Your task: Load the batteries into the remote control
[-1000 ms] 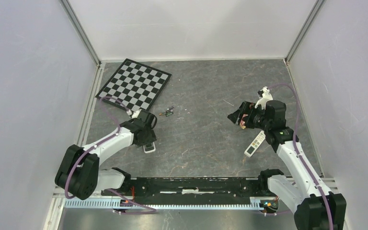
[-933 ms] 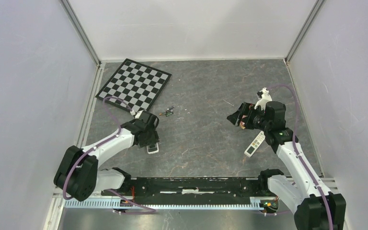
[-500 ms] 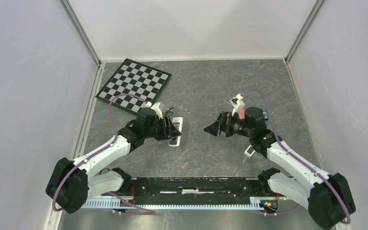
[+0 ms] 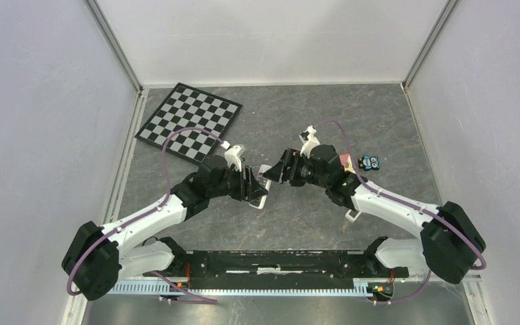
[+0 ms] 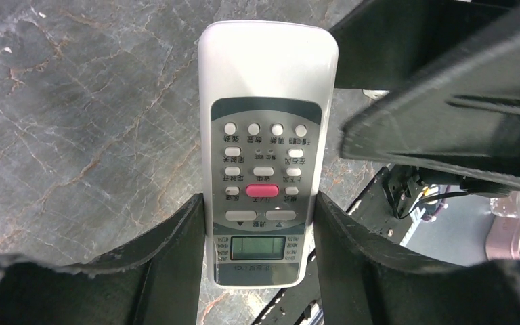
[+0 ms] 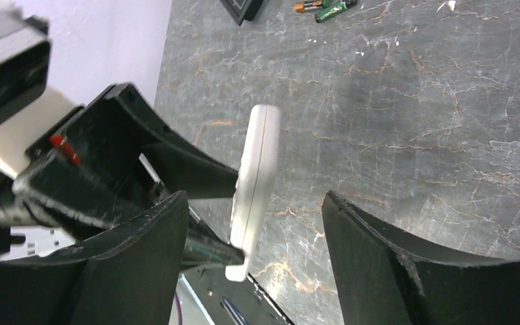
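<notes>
- While I watch the left wrist feed, my left gripper (image 5: 261, 210) is clamped on the remote control (image 5: 265, 101). It pinches the long edges beside the screen, and the buttons face the camera.
- The remote is held up off the marbled table (image 4: 311, 210), about mid-workspace.
- My right gripper (image 4: 275, 175) faces it with jaws spread wide. The remote sits edge-on between them and touches neither.
- The batteries (image 6: 325, 7) lie on the table beyond, near the chessboard (image 4: 189, 120).
</notes>
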### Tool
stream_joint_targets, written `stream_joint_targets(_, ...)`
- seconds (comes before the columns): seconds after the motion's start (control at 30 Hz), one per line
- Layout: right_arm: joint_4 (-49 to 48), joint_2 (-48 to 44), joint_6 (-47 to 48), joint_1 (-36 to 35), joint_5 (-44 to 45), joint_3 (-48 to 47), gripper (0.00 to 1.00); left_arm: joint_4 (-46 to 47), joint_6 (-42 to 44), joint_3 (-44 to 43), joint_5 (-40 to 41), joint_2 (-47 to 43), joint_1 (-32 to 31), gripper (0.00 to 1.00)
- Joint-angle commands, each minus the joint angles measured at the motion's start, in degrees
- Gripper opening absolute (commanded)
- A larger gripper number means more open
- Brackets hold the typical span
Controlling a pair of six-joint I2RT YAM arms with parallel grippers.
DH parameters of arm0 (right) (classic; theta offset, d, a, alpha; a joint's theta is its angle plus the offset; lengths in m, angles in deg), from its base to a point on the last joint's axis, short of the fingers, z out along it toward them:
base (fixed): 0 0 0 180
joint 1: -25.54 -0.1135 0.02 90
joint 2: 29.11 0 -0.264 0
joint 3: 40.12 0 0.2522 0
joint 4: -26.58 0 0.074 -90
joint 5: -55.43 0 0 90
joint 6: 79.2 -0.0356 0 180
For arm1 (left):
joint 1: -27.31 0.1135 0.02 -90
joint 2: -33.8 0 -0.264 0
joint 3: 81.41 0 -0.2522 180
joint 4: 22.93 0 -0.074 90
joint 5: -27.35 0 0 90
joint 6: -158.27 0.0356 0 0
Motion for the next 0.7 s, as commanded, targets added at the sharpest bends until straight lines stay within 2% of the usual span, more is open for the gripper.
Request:
stream_joint_targets(0.0, 1.6, 3.4, -3.15, -1.34, 5.97, -5.46, 0.72, 4.5, 5.59, -2.26, 1.12, -1.42, -0.62, 0.39)
stream_joint_targets(0.2, -0.08, 6.28, -7.65, -1.79, 5.73, -6.33, 0.48, 5.29, 7.84, -1.91, 1.5, -2.02, -0.88, 0.42)
stream_joint_targets(0.27, -1.45, 6.52, -9.62, -1.78, 5.23, -5.71, 0.35, 5.54, 8.34, -1.87, 1.86, -2.41, -0.88, 0.46)
stream_joint_targets(0.33, -2.64, 6.45, -11.46, -1.78, 5.28, -5.14, 0.2, 5.88, 9.03, -1.8, 2.33, -2.84, -0.94, 0.52)
stream_joint_targets(0.47, 0.88, 5.83, -13.73, -1.7, 8.19, -6.14, 0.02, 6.38, 10.26, -1.48, 5.71, -4.62, -0.97, 0.81)
stream_joint_targets(0.5, 2.76, 5.37, -14.13, -1.7, 10.07, -6.65, 0.0, 6.62, 11.0, -1.4, 6.52, -5.04, -0.97, 0.88)
stream_joint_targets(0.53, 4.54, 4.87, -14.55, -1.62, 11.44, -7.16, 0.0, 6.91, 12.01, -1.4, 7.58, -5.51, -0.97, 0.91)
stream_joint_targets(0.67, 14.32, 3.77, -17.95, -0.34, 16.78, -10.77, 0.0, 12.13, 20.88, -1.35, 8.48, -7.43, -2.04, 0.96)
